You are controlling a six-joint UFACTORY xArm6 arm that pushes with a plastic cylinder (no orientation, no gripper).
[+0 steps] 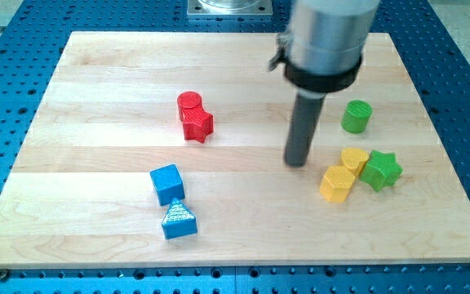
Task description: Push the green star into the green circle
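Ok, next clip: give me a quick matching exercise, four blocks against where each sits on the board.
Blocks:
1. green star
2. green circle
3. red star
4. blue triangle

Places:
A. lowest in the view, below the blue cube
B. touching a yellow block, right of my tip
C. left of centre, against the red cylinder
D. alone, above the yellow blocks

Pairs: 1-B, 2-D, 3-C, 4-A

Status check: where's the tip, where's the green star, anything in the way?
My tip on bare board, left of the yellow blocks. Green star touching them, below green circle. Path up looks open.
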